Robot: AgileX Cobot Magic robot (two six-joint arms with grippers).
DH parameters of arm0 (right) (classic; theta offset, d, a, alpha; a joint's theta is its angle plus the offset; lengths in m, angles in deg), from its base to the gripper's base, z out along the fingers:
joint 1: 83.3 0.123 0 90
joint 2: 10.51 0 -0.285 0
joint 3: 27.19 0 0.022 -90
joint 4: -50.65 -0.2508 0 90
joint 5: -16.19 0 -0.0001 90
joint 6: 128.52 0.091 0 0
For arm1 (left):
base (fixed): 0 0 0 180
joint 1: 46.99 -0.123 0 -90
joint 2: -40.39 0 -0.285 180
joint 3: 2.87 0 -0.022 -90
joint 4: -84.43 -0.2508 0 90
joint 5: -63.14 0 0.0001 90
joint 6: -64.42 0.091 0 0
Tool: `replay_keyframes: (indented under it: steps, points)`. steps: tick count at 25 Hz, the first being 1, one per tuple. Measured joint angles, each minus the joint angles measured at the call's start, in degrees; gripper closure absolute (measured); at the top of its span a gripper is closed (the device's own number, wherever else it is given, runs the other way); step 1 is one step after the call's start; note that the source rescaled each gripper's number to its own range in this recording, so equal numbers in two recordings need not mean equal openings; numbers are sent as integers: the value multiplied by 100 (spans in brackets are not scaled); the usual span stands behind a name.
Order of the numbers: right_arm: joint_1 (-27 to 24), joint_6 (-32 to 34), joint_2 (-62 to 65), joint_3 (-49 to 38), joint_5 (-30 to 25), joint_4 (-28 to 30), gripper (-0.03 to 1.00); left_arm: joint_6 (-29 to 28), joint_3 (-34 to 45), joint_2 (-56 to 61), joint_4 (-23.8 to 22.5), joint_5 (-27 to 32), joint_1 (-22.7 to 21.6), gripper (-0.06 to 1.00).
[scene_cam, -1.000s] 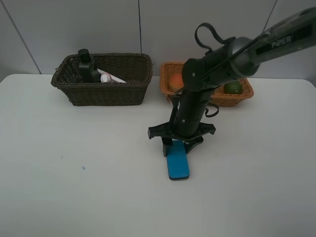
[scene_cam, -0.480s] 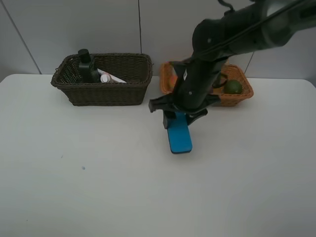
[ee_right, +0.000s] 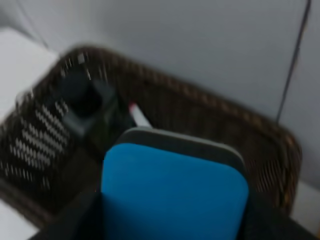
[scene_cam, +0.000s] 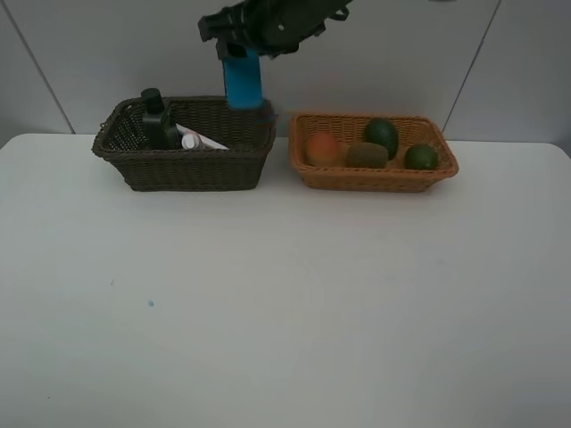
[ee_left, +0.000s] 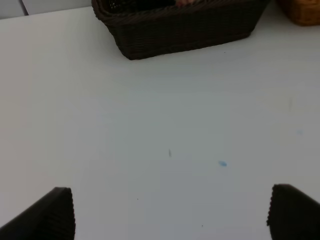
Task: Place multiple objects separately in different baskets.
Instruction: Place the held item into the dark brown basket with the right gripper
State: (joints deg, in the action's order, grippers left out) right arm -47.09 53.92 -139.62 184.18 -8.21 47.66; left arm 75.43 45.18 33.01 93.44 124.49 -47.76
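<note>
A: Well, what is hard to make out here?

B: Mostly the right claw [scene_cam: 243,52]; the exterior view cuts its arm off at the upper edge, and only the dark head shows, clenched on the blue eraser [scene_cam: 244,82], which hangs upright in the air over the back right corner of the dark brown basket [scene_cam: 187,165]; the right wrist view is blurred, so the eraser [ee_right: 172,192] fills the near part and the claw's sides are mere dark shapes.

A: And inside that basket?

B: The dark green pump bottle [scene_cam: 157,120] stands at the left end, partly behind the wall; beside it lies the white-pink marker [scene_cam: 201,140], only its upper part visible; a small pink bottle I cannot tell apart.

A: The left claw?

B: Released, jaws wide; only two dark tips [ee_left: 55,215] show at the corners of its wrist view, high over bare counter [ee_left: 165,125]; it is out of the exterior view.

A: Edges and room?

B: The light orange-tan basket [scene_cam: 375,176] sits just beside the dark one, a narrow gap between; it holds the orange-red fruit [scene_cam: 321,147], brown kiwi [scene_cam: 367,155], a green avocado [scene_cam: 382,136] and another green fruit [scene_cam: 420,157]; the whole front of the counter lies open.
</note>
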Motion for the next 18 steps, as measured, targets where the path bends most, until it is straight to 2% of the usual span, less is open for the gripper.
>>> replay_keyframes:
  steps: [4, 8, 14, 16, 18]
  points:
    - [0, -13, -523, 182, 1339, -650, 39, 0, 0, 0, 0, 0, 0, 0]
    - [0, -13, -964, 186, 2070, -831, 39, 0, 0, 0, 0, 0, 0, 0]
    - [0, -13, -1153, 186, 2270, -846, 39, 0, 0, 0, 0, 0, 0, 0]
    - [0, -13, -1153, 186, 2282, -689, 37, 0, 0, 0, 0, 0, 0, 0]
    - [0, -13, -1153, 186, 2213, -644, 16, 0, 0, 0, 0, 0, 0, 0]
